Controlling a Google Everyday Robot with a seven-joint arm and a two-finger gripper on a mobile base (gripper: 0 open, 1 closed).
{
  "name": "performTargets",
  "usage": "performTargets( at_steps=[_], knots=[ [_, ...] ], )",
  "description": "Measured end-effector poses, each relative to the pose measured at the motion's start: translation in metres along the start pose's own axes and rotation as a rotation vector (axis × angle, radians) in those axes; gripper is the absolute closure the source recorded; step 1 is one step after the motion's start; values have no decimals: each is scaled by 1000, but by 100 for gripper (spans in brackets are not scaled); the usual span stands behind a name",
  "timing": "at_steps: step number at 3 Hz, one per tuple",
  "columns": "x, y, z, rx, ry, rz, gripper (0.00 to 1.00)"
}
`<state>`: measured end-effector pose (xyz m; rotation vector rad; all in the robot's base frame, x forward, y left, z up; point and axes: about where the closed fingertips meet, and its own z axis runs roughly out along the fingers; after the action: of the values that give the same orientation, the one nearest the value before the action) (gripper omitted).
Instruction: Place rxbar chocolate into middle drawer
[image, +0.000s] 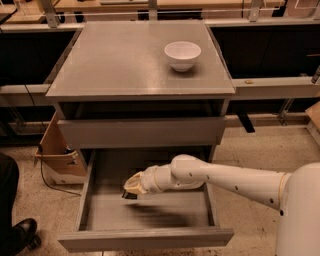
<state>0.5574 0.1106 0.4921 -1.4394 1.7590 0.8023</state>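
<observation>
The middle drawer (100, 215) is pulled open below the shut upper drawer front (140, 131). Its flat grey inside shows. My gripper (131, 190) reaches in from the right on a white arm and hangs over the drawer's left-centre, a little above the floor. A small dark thing at its tip (129, 195) looks like the rxbar chocolate, mostly hidden by the gripper.
A white bowl (182, 54) stands on the cabinet top (125, 65) at the back right. A cardboard box (55, 150) sits on the floor left of the cabinet. A person's shoe (20, 232) is at the lower left. Workbenches run behind.
</observation>
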Motion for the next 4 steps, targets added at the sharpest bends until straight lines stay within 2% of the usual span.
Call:
performTargets(
  at_steps=[1,4],
  knots=[
    [20,0,20,5,41,27,81],
    [28,6,39,11,65,39,12]
  ],
)
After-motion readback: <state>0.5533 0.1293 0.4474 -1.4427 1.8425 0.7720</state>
